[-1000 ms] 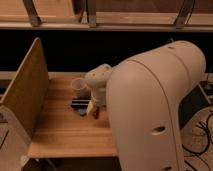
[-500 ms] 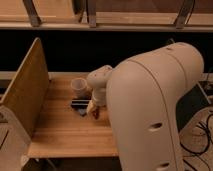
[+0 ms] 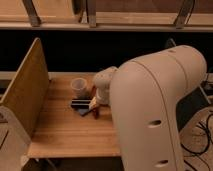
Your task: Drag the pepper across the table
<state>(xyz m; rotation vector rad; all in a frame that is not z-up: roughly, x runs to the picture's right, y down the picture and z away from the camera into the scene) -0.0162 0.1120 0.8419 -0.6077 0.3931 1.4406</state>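
Here the pale gripper (image 3: pixel 94 108) hangs over the honey-coloured wooden plank worktop (image 3: pixel 65 132), near a seemingly translucent cup (image 3: pixel 78 86); its grasp cannot be told.

We've got the big white arm (image 3: pixel 160 110) filling the right of the view, hiding that whole side of the table (image 3: pixel 65 132) and running off the bottom edge. The gripper (image 3: pixel 94 107) is down at mid-table beside the cup (image 3: pixel 78 86), lost in a dark blurred clutter (image 3: pixel 80 105). We can't tell whether the reddish smudge (image 3: pixel 95 113) there is the pepper.
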